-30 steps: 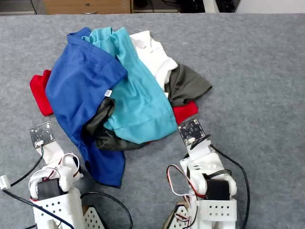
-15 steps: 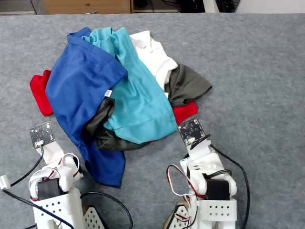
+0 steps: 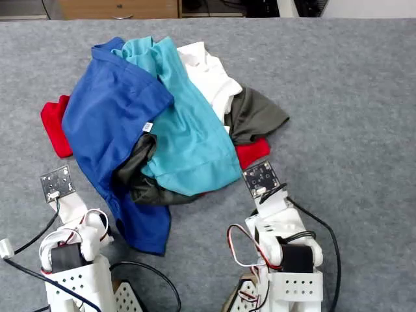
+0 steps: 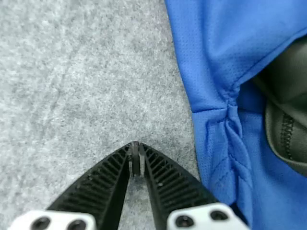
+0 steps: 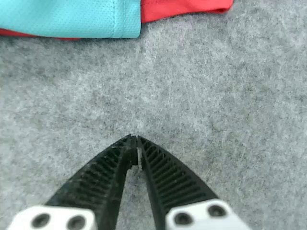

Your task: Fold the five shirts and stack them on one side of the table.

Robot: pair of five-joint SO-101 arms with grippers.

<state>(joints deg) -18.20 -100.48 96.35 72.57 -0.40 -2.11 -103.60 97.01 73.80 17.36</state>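
Note:
A heap of shirts lies on the grey felt table (image 3: 351,97). The blue shirt (image 3: 110,117) and teal shirt (image 3: 188,130) are on top. A white shirt (image 3: 208,75), a dark olive shirt (image 3: 257,114) and a red shirt (image 3: 55,123) stick out from beneath. My left gripper (image 4: 135,160) is shut over bare felt beside the blue shirt's hem (image 4: 225,110). My right gripper (image 5: 134,152) is shut over bare felt, short of the teal hem (image 5: 72,19) and red edge (image 5: 187,7).
Both arm bases (image 3: 71,260) (image 3: 286,253) stand at the near table edge, with cables trailing beside them. Open felt stretches across the right half of the table. Wooden furniture (image 3: 117,8) runs behind the far edge.

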